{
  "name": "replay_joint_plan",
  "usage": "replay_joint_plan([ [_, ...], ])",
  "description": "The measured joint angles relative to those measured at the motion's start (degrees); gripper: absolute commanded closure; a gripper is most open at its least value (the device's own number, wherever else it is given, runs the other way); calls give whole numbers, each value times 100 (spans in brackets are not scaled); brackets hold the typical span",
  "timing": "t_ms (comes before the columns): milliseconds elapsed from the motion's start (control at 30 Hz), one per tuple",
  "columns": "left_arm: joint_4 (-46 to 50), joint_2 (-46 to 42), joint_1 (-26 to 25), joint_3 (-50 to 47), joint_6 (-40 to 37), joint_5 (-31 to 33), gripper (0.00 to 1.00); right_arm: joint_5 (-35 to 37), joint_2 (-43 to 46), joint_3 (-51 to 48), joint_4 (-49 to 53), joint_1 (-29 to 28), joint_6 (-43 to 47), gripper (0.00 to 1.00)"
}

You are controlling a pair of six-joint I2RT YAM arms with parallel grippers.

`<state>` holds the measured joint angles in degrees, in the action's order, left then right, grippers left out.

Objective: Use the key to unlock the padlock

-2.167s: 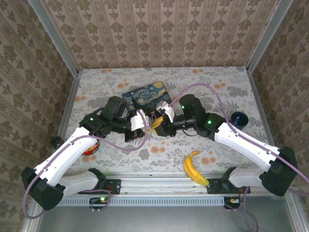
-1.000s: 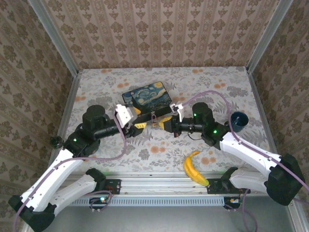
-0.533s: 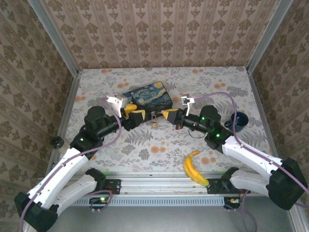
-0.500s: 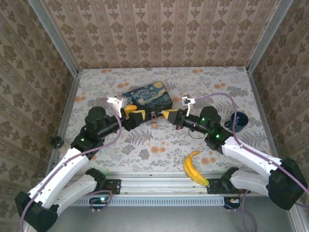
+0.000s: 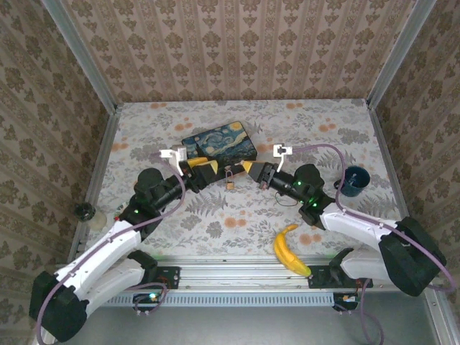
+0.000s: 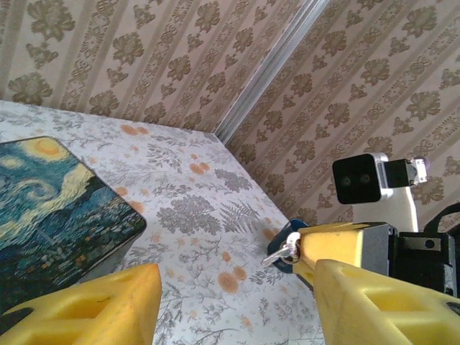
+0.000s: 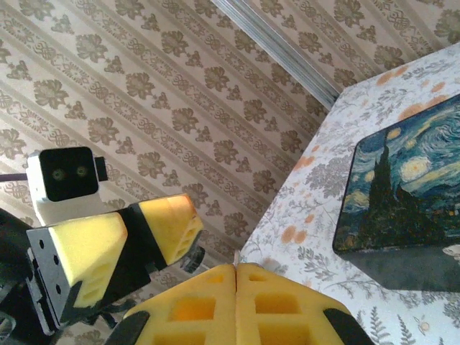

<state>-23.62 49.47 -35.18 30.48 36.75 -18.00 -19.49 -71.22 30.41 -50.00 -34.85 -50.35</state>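
**Condition.** The padlock [image 5: 228, 177] sits on the tabletop [image 5: 215, 219] between the two hands, just in front of the painted box [image 5: 219, 142], and neither hand holds it. The left hand [image 5: 206, 167] is spread wide and grasps nothing. The right hand [image 5: 249, 167] has its pads pressed together. A small silvery piece at their tip appears to be the key [image 6: 282, 251], though it is too small to confirm.

**Risks.**
- An unheld padlock would likely slide or tip if the key were pushed at it.
- A key pinched at its end could twist in the pads or drop.
- The two hands sit close together and could collide over so small a target.
- The box just behind the padlock limits the approach.

**Surroundings.** A floral-patterned cloth covers the tabletop. A banana [image 5: 289, 250] lies near the front edge and a dark blue cup [image 5: 353, 180] stands to the right. Both are well apart from the work. Patterned walls [image 5: 237, 50] with metal corner posts [image 5: 79, 54] enclose three sides.
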Motion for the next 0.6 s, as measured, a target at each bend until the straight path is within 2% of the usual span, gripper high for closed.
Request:
replay_joint_plan([
  [333, -894, 728, -111, 4, 398, -367, 43, -92, -269, 398, -431, -120, -304, 100],
  [600, -1808, 1226, 7, 50, 1069, -872, 53, -203, -323, 481, -671, -120, -542, 100],
])
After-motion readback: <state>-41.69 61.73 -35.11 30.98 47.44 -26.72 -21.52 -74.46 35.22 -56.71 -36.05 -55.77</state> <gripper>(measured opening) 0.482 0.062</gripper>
